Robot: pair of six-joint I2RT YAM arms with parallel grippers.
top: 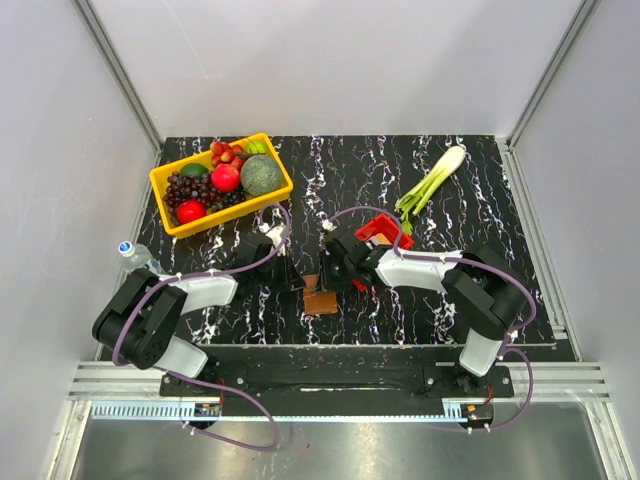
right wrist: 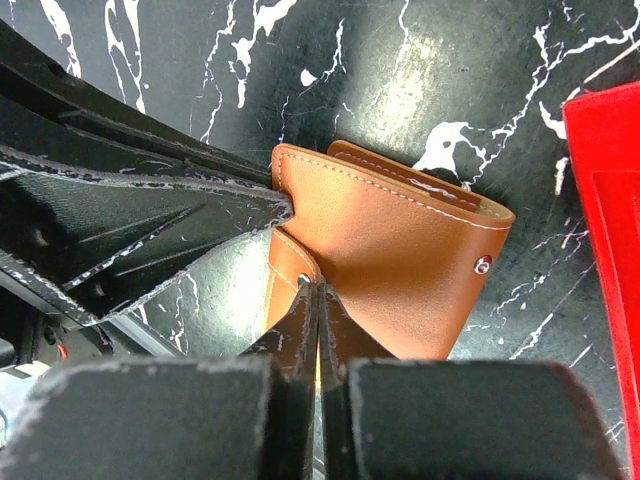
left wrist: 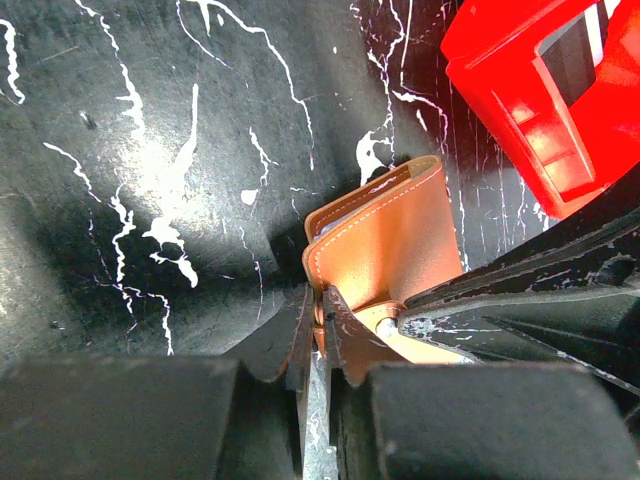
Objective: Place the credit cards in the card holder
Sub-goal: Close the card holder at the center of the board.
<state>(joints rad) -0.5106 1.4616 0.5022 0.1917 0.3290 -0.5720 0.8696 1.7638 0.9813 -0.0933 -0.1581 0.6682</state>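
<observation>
Card holder (right wrist: pixel 400 260): stitched tan leather | left gripper (left wrist: pixel 318 312), right gripper (right wrist: pixel 318 300) pinching

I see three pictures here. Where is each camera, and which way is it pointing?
Top: fixed above and behind the arms, looking down on the table; left arm and right arm show whole.
Left wrist: on the left arm, looking down past its own jaws, shut on the wallet; the right arm's fingers enter from the right.
Right wrist: mirrored, own jaws on the wallet, left arm's fingers at left.
Shared: both wrist views show the wallet and red bin.
</observation>
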